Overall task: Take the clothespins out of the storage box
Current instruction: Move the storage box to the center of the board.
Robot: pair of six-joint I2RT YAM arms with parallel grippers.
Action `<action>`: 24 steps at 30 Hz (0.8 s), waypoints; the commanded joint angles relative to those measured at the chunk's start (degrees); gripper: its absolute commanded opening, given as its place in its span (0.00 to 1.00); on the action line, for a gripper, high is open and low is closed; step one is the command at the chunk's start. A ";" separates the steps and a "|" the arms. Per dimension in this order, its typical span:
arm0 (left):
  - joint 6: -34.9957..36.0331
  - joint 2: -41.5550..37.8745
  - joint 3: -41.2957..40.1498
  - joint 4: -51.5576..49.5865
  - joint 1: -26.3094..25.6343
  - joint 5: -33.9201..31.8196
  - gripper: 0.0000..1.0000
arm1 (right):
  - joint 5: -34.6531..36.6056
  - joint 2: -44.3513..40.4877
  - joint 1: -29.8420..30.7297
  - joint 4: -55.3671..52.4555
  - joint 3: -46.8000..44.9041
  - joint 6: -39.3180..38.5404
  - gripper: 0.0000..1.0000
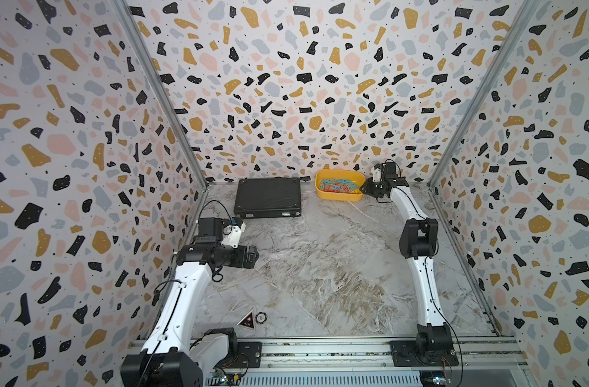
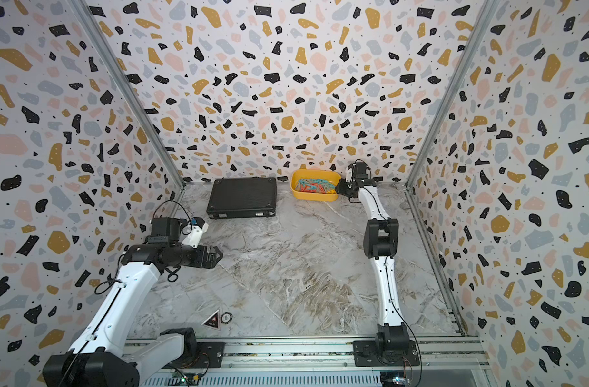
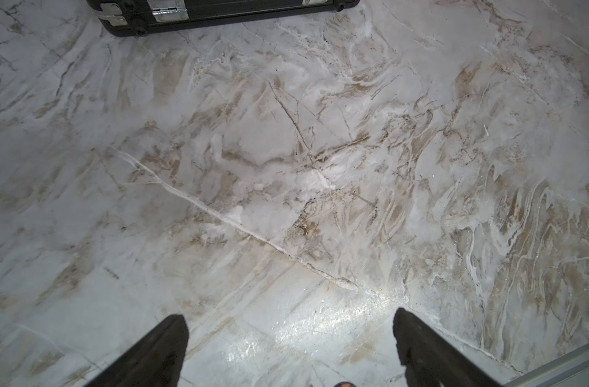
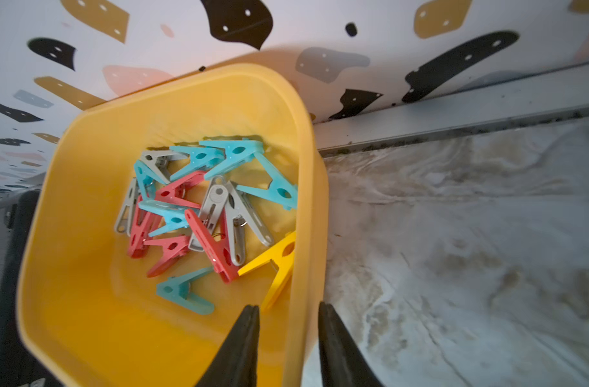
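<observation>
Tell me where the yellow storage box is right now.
In both top views the storage box sits by the back wall, right of the black case; the right gripper straddles its right-hand wall.

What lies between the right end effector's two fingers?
The storage box's side wall: the right end effector straddles it, clear in the right wrist view.

A dark triangular sticker (image 1: 246, 321) at the near edge of the table (image 1: 319, 268) seems to read "ALL IN". The round token (image 1: 260, 316) beside it is too small to read.
</observation>
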 commanded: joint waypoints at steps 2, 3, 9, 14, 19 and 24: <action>0.58 -0.80 -0.70 1.37 -0.19 0.32 1.00 | 1.94 -0.87 0.23 -1.98 1.66 -0.37 0.23; 0.60 -0.80 -0.78 1.47 -0.19 0.29 1.00 | 1.82 -1.20 0.21 -2.31 1.61 -0.53 0.20; 0.69 -0.80 -0.69 1.25 -0.19 0.28 1.00 | 1.77 -6.00 0.20 -5.42 -0.46 -1.69 0.02; 0.79 -1.05 -0.91 1.32 -0.19 0.02 1.00 | 1.98 -13.23 0.65 -7.16 -8.51 -2.83 0.00; 0.89 -1.07 -1.08 1.21 -0.19 0.18 1.00 | 4.90 -21.70 2.30 -14.60 -16.64 -4.97 0.00; 1.18 -1.05 -1.14 1.15 -0.19 0.15 1.00 | 8.20 -33.05 5.52 -15.64 -32.84 -6.35 0.00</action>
